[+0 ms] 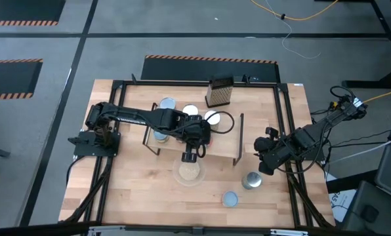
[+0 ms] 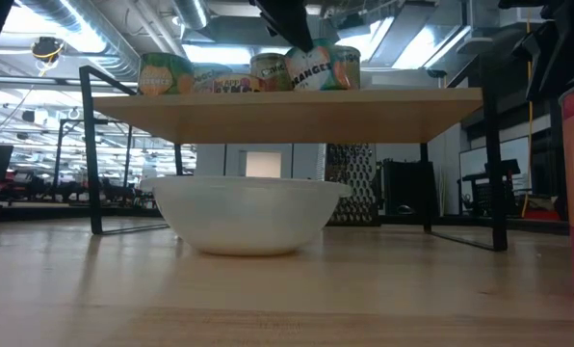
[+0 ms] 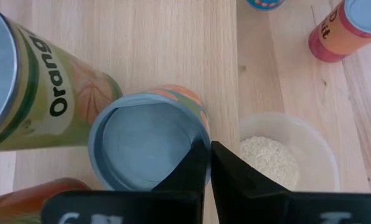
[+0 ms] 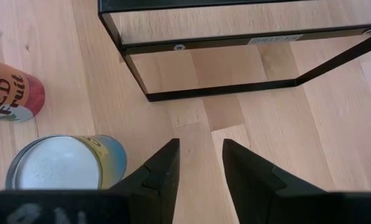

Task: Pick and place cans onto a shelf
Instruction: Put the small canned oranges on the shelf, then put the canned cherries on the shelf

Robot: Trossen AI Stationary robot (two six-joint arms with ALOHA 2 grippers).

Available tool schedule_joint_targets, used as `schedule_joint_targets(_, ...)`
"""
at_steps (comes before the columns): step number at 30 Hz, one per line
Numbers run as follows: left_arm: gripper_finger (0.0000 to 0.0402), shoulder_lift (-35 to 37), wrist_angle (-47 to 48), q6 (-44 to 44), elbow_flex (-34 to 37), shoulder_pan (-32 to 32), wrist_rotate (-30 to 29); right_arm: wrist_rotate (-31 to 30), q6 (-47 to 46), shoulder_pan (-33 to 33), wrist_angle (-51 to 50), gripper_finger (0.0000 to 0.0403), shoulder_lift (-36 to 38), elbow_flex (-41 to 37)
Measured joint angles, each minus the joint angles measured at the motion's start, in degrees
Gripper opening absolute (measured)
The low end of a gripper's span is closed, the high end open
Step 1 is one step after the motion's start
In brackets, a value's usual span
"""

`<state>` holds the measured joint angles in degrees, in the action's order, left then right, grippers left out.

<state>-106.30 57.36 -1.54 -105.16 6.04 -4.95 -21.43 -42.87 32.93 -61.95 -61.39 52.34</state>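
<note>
The shelf (image 1: 194, 139) carries several cans, seen in the low view as a row (image 2: 239, 72) on the board (image 2: 287, 114). My left gripper (image 3: 207, 158) reaches over the shelf's near edge, shut at the rim of a short orange-labelled can with a blue-grey top (image 3: 145, 143). A taller "Orange" can (image 3: 42, 93) stands beside it. My right gripper (image 4: 201, 155) is open over bare table at the right, next to a silver-topped can (image 4: 58, 165). A red can (image 4: 11, 93) stands a little further off. My left gripper pinches the short can's rim (image 3: 205, 132) on the side toward the shelf's near edge, one fingertip over the lid and one outside the wall. The fingers come from above, pointing down. The can is tilted over the shelf board.
A white dish with beige contents (image 1: 189, 172) sits on the table just in front of and under the shelf's near edge. A dark box grater (image 1: 220, 92) stands behind the shelf. Two cans (image 1: 251, 180) (image 1: 229, 198) stand on the table at the near right. The shelf's black leg frame (image 4: 223, 90) lies ahead of my right gripper.
</note>
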Motion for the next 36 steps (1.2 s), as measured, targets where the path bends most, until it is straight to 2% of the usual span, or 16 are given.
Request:
schedule_joint_targets(28, 0.0064, 0.0, -0.7, -0.1, 0.0, 0.0, 0.0, 0.0, 0.0, 0.0, 0.0, 0.0126, 0.0, 0.0)
schedule_joint_targets(36, 0.0092, 0.0, -1.1, -0.1, 0.0, 0.0, 0.1, 0.0, 0.0, 0.0, 0.0, 0.0126, 0.0, 0.0)
